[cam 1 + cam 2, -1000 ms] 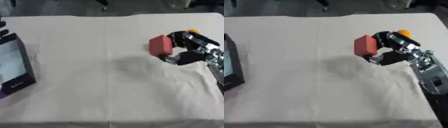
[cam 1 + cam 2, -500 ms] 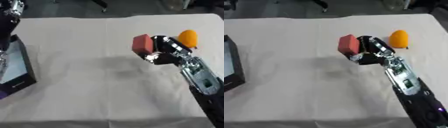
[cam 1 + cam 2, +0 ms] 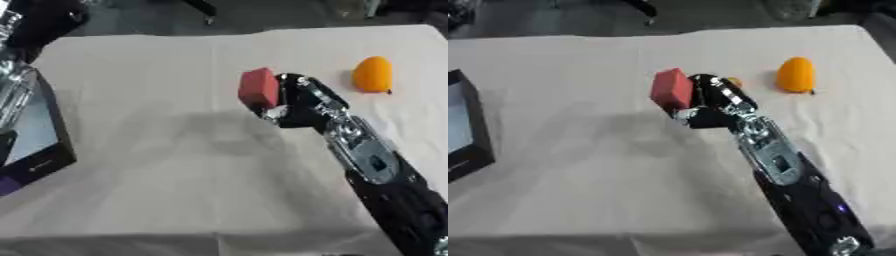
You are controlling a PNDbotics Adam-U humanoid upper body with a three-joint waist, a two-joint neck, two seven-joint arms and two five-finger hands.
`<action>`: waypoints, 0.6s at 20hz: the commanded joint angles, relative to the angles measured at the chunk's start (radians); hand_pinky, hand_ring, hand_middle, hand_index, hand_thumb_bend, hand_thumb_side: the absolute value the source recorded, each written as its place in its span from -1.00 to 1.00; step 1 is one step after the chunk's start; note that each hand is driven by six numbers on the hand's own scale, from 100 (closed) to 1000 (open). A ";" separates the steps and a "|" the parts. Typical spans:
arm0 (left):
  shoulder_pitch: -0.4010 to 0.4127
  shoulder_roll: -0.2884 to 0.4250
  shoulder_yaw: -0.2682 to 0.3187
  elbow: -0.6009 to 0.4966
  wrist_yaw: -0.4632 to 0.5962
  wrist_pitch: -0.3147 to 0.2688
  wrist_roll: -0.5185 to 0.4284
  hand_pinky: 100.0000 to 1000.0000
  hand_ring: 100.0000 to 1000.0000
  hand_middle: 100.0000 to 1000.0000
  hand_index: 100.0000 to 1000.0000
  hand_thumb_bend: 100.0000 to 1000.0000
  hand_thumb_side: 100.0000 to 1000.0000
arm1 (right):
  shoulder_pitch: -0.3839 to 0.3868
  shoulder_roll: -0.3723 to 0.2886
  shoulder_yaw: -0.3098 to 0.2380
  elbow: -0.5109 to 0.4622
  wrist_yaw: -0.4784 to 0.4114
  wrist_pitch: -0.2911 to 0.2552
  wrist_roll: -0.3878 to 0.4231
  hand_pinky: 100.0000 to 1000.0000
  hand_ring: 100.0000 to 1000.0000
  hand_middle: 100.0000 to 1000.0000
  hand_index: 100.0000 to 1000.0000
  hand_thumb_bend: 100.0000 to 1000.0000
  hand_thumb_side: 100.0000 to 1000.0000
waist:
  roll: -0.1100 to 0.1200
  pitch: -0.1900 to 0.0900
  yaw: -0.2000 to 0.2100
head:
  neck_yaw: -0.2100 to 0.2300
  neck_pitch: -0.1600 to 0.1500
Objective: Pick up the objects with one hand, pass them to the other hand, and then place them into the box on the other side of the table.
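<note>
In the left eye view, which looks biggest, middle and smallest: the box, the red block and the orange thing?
1. Box, biggest by far, though partly cut off at the edge.
2. Red block, held in the right hand.
3. Orange thing, slightly smaller; it lies farther away, so it's close.

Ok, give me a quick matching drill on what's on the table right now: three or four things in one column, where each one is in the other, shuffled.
Things:
1. red block
2. orange object
3. box
4. right hand

Places or states:
A. lying on the cloth at the far right
B. at the table's left edge
C. held up above the middle of the table
D. curled round the block

Pairs: 1-C, 2-A, 3-B, 4-D
</note>
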 commanded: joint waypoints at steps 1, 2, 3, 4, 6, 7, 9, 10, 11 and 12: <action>-0.052 -0.006 -0.043 -0.019 -0.064 0.050 -0.081 0.63 0.59 0.52 0.61 -0.53 -0.14 | -0.011 0.018 0.004 0.008 -0.007 -0.017 -0.026 0.36 0.15 -0.06 0.04 -0.84 -1.00 | 0.014 -0.043 0.008 | -0.012 0.006; -0.068 -0.014 -0.058 -0.020 -0.083 0.066 -0.104 0.63 0.59 0.52 0.62 -0.52 -0.14 | -0.011 0.024 0.007 0.013 -0.008 -0.026 -0.034 0.36 0.15 -0.06 0.04 -0.85 -1.00 | 0.014 -0.047 0.012 | -0.015 0.006; -0.083 -0.021 -0.072 -0.021 -0.100 0.081 -0.125 0.64 0.59 0.52 0.62 -0.51 -0.15 | -0.012 0.028 0.009 0.017 -0.008 -0.033 -0.039 0.37 0.15 -0.06 0.04 -0.86 -1.00 | 0.014 -0.051 0.015 | -0.017 0.006; -0.100 -0.028 -0.086 -0.021 -0.118 0.098 -0.147 0.64 0.59 0.52 0.62 -0.48 -0.15 | -0.014 0.032 0.013 0.021 -0.009 -0.040 -0.041 0.37 0.15 -0.06 0.04 -0.86 -1.00 | 0.013 -0.054 0.017 | -0.017 0.006; -0.132 -0.039 -0.114 -0.021 -0.143 0.126 -0.190 0.64 0.59 0.52 0.63 -0.48 -0.14 | -0.018 0.036 0.021 0.027 -0.009 -0.054 -0.038 0.37 0.15 -0.05 0.04 -0.87 -1.00 | 0.012 -0.058 0.019 | -0.013 0.006; -0.149 -0.044 -0.129 -0.017 -0.149 0.140 -0.216 0.64 0.59 0.52 0.64 -0.47 -0.13 | -0.021 0.037 0.027 0.029 -0.006 -0.060 -0.031 0.37 0.16 -0.05 0.04 -0.88 -1.00 | 0.011 -0.060 0.020 | -0.010 0.006; -0.182 -0.051 -0.157 -0.004 -0.159 0.166 -0.267 0.64 0.58 0.52 0.64 -0.46 -0.14 | -0.023 0.037 0.037 0.034 -0.001 -0.074 -0.009 0.37 0.16 -0.05 0.04 -0.88 -1.00 | 0.008 -0.062 0.020 | -0.006 0.006; -0.197 -0.054 -0.171 0.005 -0.162 0.177 -0.292 0.65 0.58 0.52 0.65 -0.44 -0.13 | -0.024 0.037 0.042 0.037 0.000 -0.081 0.006 0.38 0.16 -0.05 0.04 -0.88 -1.00 | 0.008 -0.063 0.020 | -0.003 0.006; -0.213 -0.057 -0.184 0.014 -0.168 0.187 -0.315 0.65 0.58 0.52 0.65 -0.43 -0.14 | -0.025 0.039 0.047 0.040 -0.002 -0.087 0.024 0.38 0.16 -0.05 0.04 -0.88 -1.00 | 0.008 -0.064 0.019 | 0.001 0.006; -0.229 -0.061 -0.196 0.026 -0.176 0.195 -0.335 0.65 0.59 0.52 0.66 -0.41 -0.14 | -0.026 0.041 0.051 0.043 -0.004 -0.093 0.041 0.38 0.16 -0.05 0.04 -0.88 -1.00 | 0.008 -0.064 0.019 | 0.003 0.006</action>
